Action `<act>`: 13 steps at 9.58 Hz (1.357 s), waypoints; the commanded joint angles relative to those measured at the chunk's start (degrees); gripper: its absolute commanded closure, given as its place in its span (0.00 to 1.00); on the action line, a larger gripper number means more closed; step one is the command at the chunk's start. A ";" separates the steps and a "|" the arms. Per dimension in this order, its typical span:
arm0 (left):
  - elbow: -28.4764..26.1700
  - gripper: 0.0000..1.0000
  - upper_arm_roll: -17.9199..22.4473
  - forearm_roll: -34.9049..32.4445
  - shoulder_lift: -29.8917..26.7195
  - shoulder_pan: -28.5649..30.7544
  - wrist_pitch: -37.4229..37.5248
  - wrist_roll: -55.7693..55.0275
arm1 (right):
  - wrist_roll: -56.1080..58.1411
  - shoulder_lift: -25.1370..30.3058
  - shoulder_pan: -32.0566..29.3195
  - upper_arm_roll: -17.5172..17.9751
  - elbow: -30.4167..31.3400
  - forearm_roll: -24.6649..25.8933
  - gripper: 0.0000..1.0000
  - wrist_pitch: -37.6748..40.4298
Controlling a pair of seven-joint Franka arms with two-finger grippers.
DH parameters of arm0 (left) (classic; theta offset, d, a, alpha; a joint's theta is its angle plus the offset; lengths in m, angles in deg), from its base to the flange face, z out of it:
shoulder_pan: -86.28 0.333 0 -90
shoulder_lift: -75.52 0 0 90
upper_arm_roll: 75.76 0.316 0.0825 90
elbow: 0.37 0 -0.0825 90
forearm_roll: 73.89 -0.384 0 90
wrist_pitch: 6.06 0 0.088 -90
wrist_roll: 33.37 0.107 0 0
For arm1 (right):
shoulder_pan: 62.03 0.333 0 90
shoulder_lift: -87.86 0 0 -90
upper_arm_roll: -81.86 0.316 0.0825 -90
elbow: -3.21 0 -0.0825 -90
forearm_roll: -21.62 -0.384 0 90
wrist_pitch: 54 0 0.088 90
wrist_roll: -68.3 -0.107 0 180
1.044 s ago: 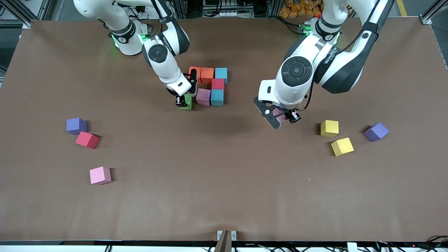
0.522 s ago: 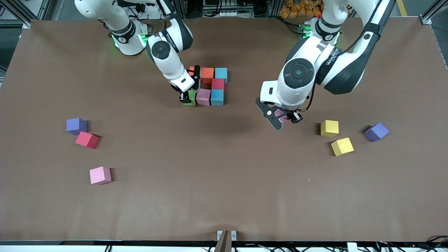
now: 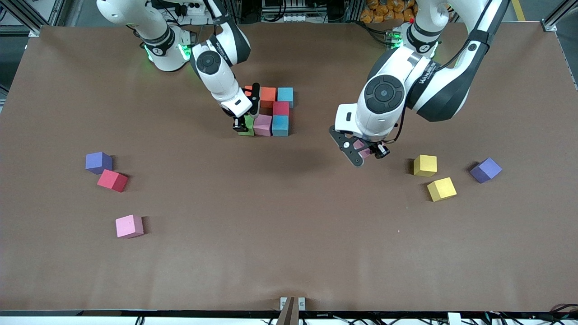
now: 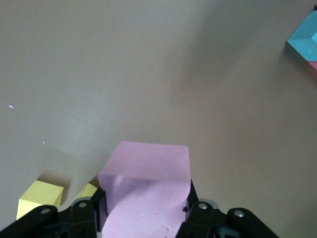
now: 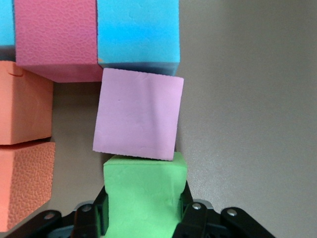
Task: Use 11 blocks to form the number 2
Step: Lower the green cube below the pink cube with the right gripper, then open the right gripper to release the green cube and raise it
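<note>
In the front view, the right gripper (image 3: 241, 125) was clamped on a green cube (image 3: 247, 127), set down against the pink cube (image 3: 263, 125) at the near row of the unfinished number 2 (image 3: 269, 110); its arm reached down steeply from its base, partly covering one orange cube (image 3: 248, 90). The left gripper (image 3: 366, 152) held a second pink cube (image 3: 361, 148) over bare table (image 3: 289, 234), toward the left arm's end, the forearm bent low; the cube seemed lifted, though that was hard to judge. In the left wrist view, the fingers (image 4: 195, 210) pinched that pink cube (image 4: 146, 191) from both sides, with two yellow cubes (image 4: 40, 197) near. In the right wrist view, the green cube (image 5: 144, 191) sat between closed fingers (image 5: 190, 213), touching the pink cube (image 5: 138, 114), which met a light blue cube (image 5: 138, 30).
</note>
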 commanded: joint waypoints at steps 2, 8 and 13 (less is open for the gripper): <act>-0.51 1.00 -0.60 0.30 -0.53 0.67 0.79 -0.13 | 1.16 0.79 1.66 -0.95 1.95 -2.04 0.80 -2.65; -0.51 1.00 -0.60 0.21 -0.18 0.67 1.76 -0.13 | 1.16 0.18 2.80 -0.95 1.86 -2.22 0.81 -3.53; -0.51 1.00 -0.52 0.21 0.00 0.58 1.85 -0.22 | 1.16 -0.44 3.16 -0.95 1.51 -2.48 0.81 -4.06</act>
